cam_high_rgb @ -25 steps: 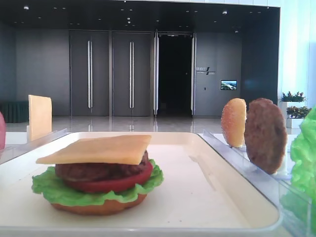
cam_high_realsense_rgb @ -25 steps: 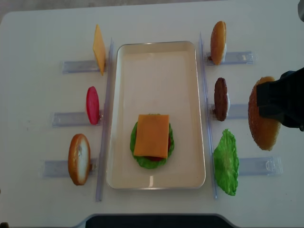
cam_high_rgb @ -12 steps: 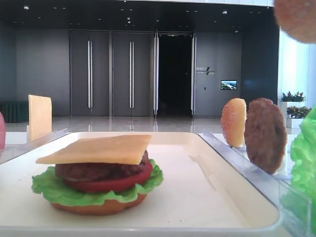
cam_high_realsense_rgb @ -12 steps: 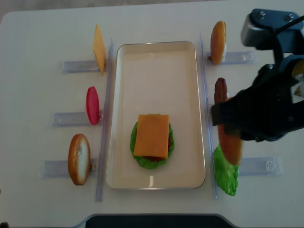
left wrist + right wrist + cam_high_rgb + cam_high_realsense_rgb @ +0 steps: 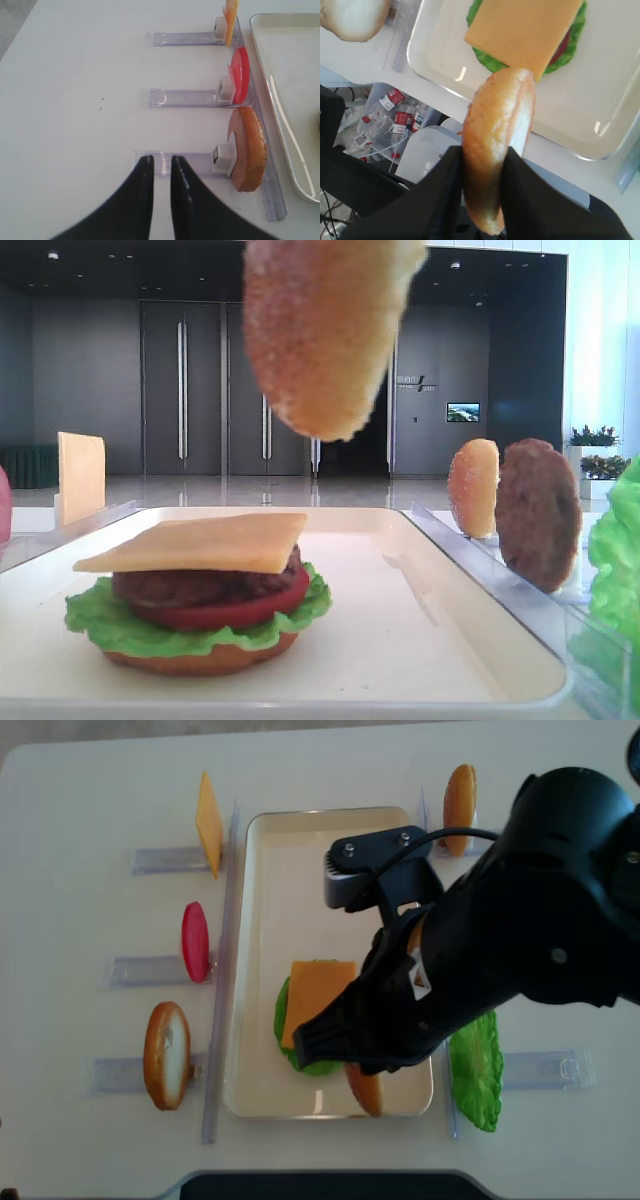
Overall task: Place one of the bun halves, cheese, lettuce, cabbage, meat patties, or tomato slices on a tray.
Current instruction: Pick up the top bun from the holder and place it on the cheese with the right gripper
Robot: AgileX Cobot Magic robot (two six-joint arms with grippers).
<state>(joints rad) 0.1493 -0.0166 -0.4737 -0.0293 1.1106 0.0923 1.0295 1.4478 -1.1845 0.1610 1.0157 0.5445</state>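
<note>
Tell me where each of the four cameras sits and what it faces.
Exterior high: tray level, facing the stacked burger; held bun half hangs above; no arm.
Realsense: overhead, facing the tray; right arm shows.
Right wrist: behind the right gripper, looking down.
Left wrist: above table's left, left gripper, racked bun.
Shared: held bun, tray.

The right arm reaches across the middle of the scene, its black tool (image 5: 482,175) clamped edge-on around a bun half (image 5: 495,145) held in the air. The left tool (image 5: 157,170) hangs well above the worktop (image 5: 75,100), its dark fingers (image 5: 142,175) narrowly parted and holding nothing.
</note>
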